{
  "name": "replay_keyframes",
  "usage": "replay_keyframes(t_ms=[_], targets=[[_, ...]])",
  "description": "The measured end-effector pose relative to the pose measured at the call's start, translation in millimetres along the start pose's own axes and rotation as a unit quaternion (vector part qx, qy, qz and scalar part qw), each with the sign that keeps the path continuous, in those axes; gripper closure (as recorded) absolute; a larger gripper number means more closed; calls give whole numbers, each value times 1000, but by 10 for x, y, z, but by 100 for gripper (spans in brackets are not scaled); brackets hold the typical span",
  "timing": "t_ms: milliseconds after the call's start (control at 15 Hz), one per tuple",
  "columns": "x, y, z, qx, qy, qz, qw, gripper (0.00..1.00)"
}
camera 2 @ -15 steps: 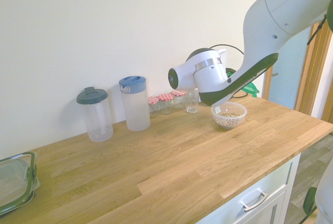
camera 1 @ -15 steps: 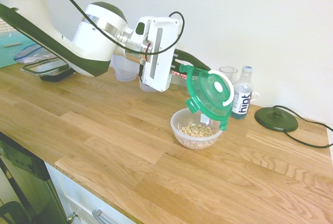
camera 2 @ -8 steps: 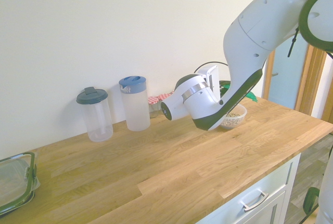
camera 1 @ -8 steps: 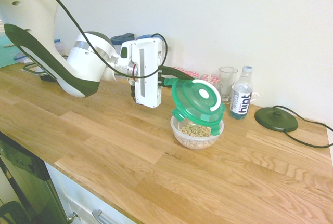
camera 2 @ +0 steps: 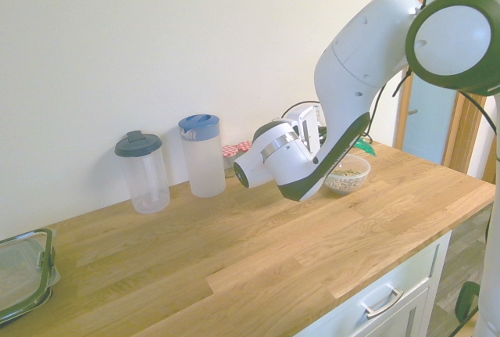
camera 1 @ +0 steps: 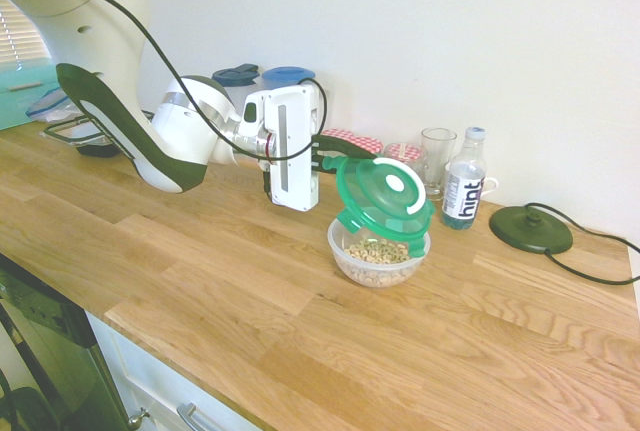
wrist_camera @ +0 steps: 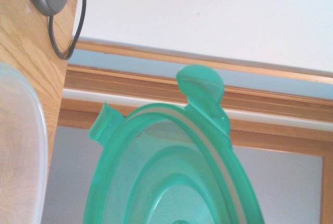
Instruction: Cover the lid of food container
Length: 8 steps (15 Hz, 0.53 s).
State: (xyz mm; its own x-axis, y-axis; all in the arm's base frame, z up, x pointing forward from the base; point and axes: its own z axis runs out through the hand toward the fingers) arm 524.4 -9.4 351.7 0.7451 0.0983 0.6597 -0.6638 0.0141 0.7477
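The gripper (camera 1: 328, 154) grips the lid (camera 1: 385, 194), seemingly by a tab; level it over the bowl (camera 1: 378, 269) before lowering.

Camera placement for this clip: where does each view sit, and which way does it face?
First exterior: above the counter's front, facing the wall and bottle; arm enters left, tool visible.
Second exterior: opposite side, facing wall and pitcher; arm enters right.
Wrist: on the arm, close on the green lid; no arm shows.
Both exteriors share the cereal bowl.
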Motion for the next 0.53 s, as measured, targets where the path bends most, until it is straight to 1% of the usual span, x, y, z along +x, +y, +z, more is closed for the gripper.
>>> replay_keyframes(t_ms=[267,533], targets=[[11,-126,-11,-12,1,-5,1000,100],[-51,-193,-10,-14,1,-13,1000,100]])
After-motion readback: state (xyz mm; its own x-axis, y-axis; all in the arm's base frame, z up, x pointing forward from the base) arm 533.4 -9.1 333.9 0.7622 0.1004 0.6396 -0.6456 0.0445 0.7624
